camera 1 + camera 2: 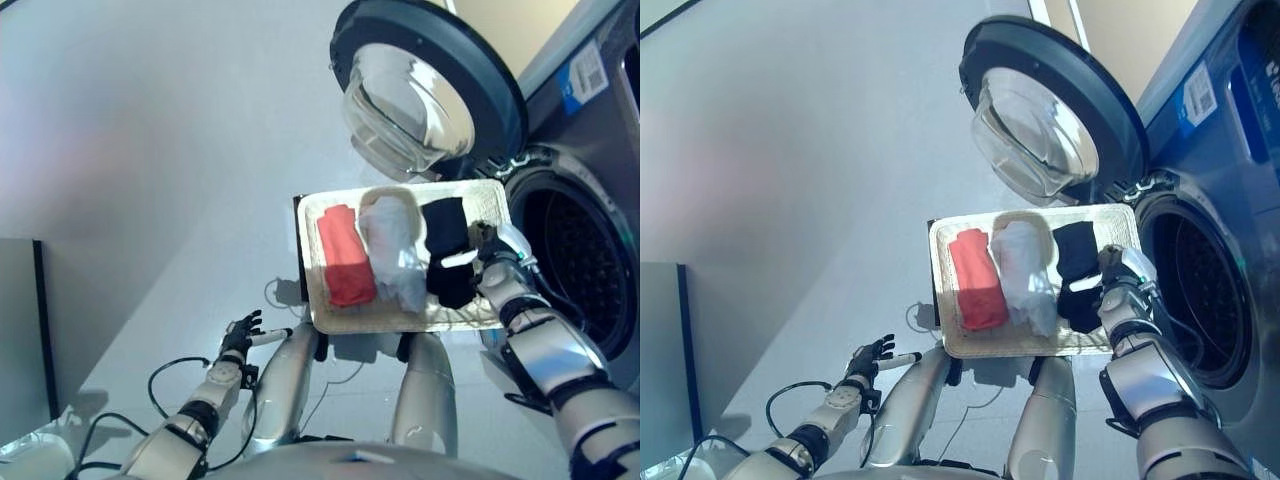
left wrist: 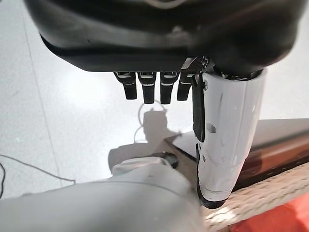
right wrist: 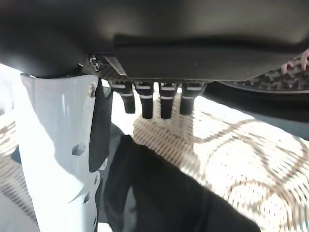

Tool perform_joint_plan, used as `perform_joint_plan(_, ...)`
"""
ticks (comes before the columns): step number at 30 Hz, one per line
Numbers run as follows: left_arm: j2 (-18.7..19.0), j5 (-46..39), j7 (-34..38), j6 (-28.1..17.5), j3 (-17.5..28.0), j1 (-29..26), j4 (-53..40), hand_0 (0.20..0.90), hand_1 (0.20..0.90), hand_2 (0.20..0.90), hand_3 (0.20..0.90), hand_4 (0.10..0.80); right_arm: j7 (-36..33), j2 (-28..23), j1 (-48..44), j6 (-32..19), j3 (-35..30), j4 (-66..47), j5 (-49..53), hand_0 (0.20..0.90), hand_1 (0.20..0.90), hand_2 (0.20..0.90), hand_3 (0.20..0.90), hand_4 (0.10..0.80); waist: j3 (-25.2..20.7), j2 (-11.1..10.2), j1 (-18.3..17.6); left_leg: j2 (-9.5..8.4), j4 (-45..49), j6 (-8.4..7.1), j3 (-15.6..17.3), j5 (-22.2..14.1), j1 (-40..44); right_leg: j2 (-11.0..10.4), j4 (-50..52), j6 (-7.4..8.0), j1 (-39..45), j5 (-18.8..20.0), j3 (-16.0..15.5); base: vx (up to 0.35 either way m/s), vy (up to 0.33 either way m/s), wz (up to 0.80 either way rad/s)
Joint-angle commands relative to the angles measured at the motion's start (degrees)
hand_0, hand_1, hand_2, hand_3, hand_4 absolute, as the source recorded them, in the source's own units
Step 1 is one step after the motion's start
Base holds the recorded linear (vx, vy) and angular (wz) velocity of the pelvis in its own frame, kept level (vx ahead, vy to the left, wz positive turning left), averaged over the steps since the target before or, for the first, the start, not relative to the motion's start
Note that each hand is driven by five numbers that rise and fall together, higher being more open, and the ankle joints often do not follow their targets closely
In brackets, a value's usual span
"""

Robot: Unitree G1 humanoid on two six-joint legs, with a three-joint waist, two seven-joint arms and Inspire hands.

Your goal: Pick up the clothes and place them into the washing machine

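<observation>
R hand [image 1: 490,248] hovers unclenched over black garment [image 1: 447,250] at tray's [image 1: 400,318] 3 o'clock, pick-up step starting; next needs closing on it, then drum [image 1: 580,265].

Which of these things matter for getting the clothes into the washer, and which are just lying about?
For the job:
red cloth
white cloth
black cloth, under the right robot hand
woven tray holding them
washing machine drum, door open

Just there:
grey panel on the robot's left
left robot hand, idle, open
</observation>
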Motion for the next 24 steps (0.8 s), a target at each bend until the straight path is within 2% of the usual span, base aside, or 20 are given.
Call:
perform_joint_plan(1, 2.56, -1.45, 2.10, -0.76, 0.87, 1.63, 0.46, 0.900, 0.900, 0.900, 0.900, 0.800, -3.20, -3.96, -3.64, 0.16, 3.76, 1.44, -3.02, 0.900, 0.900, 0.900, 0.900, 0.800, -1.29, -0.43, 1.13, -1.54, 7.24, -2.27, -1.56, -2.65, -5.31, 1.15, 1.15, 0.37, 1.59, -1.20, 0.12, 0.000, 0.000, 0.00)
perform_joint_plan(16, 2.48, -4.38, 4.17, -1.48, 0.94, 1.57, -0.98, 0.900, 0.900, 0.900, 0.900, 0.800, -5.98, -4.31, -9.43, 1.39, 7.56, 0.59, -6.38, 0.900, 0.900, 0.900, 0.900, 0.800, -0.08, 0.19, 1.97, -2.74, 7.10, -2.09, -1.91, -1.15, -12.94, 1.02, 2.09, -0.09, -5.85, -0.62, 0.17, -0.009, 0.013, 0.02)
perform_joint_plan(17, 2.45, -4.60, 4.38, -1.59, 0.79, 1.53, -1.30, 0.900, 0.900, 0.900, 0.900, 0.800, -6.32, -4.51, -10.27, 1.58, 8.03, 0.66, -6.71, 0.856, 0.856, 0.856, 0.856, 0.769, 0.07, 0.19, 2.12, -2.73, 7.11, -2.11, -2.04, -1.02, -13.58, 1.05, 2.12, -0.12, -6.41, -0.60, 0.10, 0.065, -0.018, 0.03)
perform_joint_plan(18, 2.29, -4.95, 4.53, -1.58, 0.69, 1.59, -1.69, 0.900, 0.900, 0.900, 0.900, 0.800, -6.46, -4.64, -10.48, 1.73, 8.31, 0.89, -7.23, 0.744, 0.744, 0.744, 0.744, 0.688, 0.16, 0.19, 2.31, -2.76, 8.39, -2.22, -2.26, -3.27, -13.79, 1.14, 3.51, 0.27, -6.65, -2.64, 0.36, 0.049, -0.019, 0.04)
perform_joint_plan(19, 2.18, -5.22, 4.63, -1.63, 0.40, 1.58, -1.97, 0.900, 0.900, 0.900, 0.900, 0.800, -6.70, -4.85, -11.18, 1.92, 8.70, 1.19, -7.60, 0.700, 0.700, 0.700, 0.700, 0.657, 0.40, 0.23, 2.40, -2.83, 8.80, -2.17, -2.34, -3.21, -14.68, 1.08, 3.89, 0.27, -7.36, -2.61, 0.32, 0.046, -0.027, 0.05)
perform_joint_plan(20, 2.26, -5.69, 4.82, -1.77, 0.14, 1.56, -2.53, 0.900, 0.900, 0.900, 0.900, 0.800, -6.90, -5.24, -12.56, 2.25, 9.53, 1.31, -8.00, 0.532, 0.532, 0.532, 0.532, 0.537, 0.66, 0.17, 2.48, -2.88, 9.06, -2.10, -2.51, -3.06, -15.52, 1.14, 4.22, 0.23, -8.09, -2.61, 0.24, -0.047, -0.007, 0.04)
perform_joint_plan(21, 2.26, -6.09, 4.93, -1.85, -0.05, 1.58, -3.26, 0.900, 0.900, 0.900, 0.900, 0.800, -7.06, -5.32, -13.01, 2.26, 9.82, 1.15, -8.18, 0.524, 0.524, 0.524, 0.524, 0.531, 0.81, 0.24, 2.56, -2.89, 9.15, -2.09, -2.61, -2.97, -15.91, 1.08, 4.52, 0.22, -8.57, -2.59, 0.24, -0.034, -0.012, 0.03)
perform_joint_plan(23, 2.15, -6.62, 5.17, -1.95, -0.40, 1.54, -4.08, 0.900, 0.900, 0.900, 0.900, 0.800, -7.34, -5.26, -13.25, 2.53, 9.92, 1.41, -8.47, 0.389, 0.389, 0.389, 0.389, 0.435, 1.05, 0.50, 2.68, -3.04, 9.22, -2.05, -2.93, -2.69, -16.71, 0.83, 5.04, 0.23, -9.46, -2.61, 0.07, 0.000, 0.000, 0.00)
perform_joint_plan(24, 2.10, -6.66, 5.11, -1.82, -0.56, 1.53, -4.30, 0.900, 0.900, 0.900, 0.900, 0.800, -7.29, -5.13, -13.56, 2.50, 10.03, 1.37, -8.45, 0.384, 0.384, 0.384, 0.384, 0.431, 1.12, 0.61, 2.72, -2.94, 8.97, -2.14, -2.99, -2.54, -16.78, 0.64, 5.09, 0.29, -9.68, -2.59, -0.01, -0.007, -0.002, 0.03)
